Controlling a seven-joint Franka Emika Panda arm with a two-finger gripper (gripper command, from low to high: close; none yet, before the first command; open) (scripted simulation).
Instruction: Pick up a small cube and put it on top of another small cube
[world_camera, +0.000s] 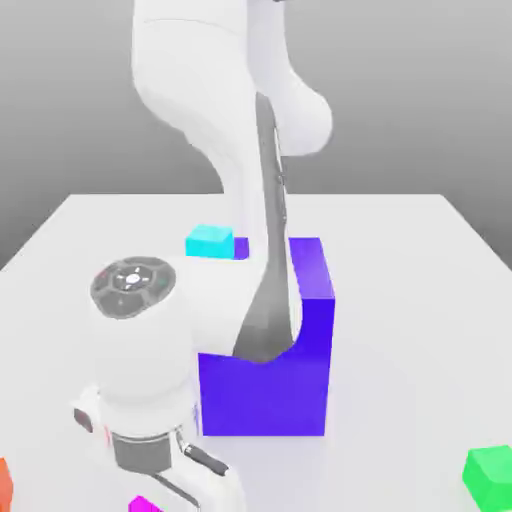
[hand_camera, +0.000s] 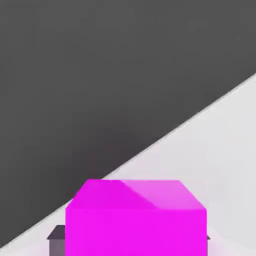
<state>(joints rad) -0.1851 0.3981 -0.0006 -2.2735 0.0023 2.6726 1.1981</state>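
Hand (hand_camera: 135, 240) clamped tight on magenta cube (hand_camera: 136, 220), fingers (hand_camera: 57, 240) flanking it on white table (hand_camera: 220, 150)

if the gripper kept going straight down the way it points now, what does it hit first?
Most likely the table. The gripper points down and is already shut on the magenta cube, so that cube sits between it and the surface; how much gap remains under it is unclear.
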